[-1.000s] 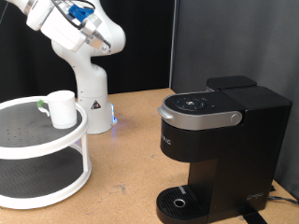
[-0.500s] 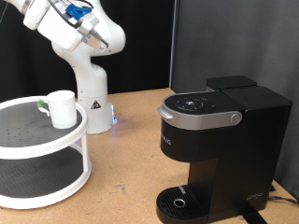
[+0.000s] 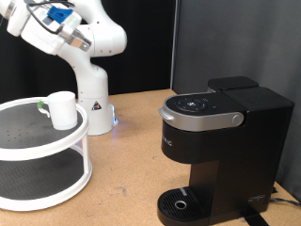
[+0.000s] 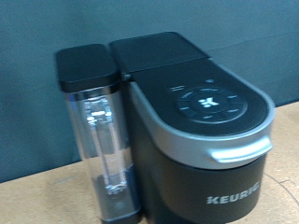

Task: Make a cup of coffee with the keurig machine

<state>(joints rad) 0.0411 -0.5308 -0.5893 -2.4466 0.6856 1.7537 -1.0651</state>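
You're looking at a robot lab setup, not a kitchen. A white arm w/ black cabling is sitting bolted on a bare wooden tabletop, and black curtain backdrop is hanging behind everything. The keurig machine is standing alone on that top, no counter or sink around it. To the exterior view's left of the machine, a white two-tier round rack is carrying the cup. Staged props, test-bench style.

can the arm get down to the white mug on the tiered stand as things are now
Probably yes. The white mug stands uncovered on the top tier of the white stand, nothing above it, and the arm is raised just over that side. The gripper itself is in view.
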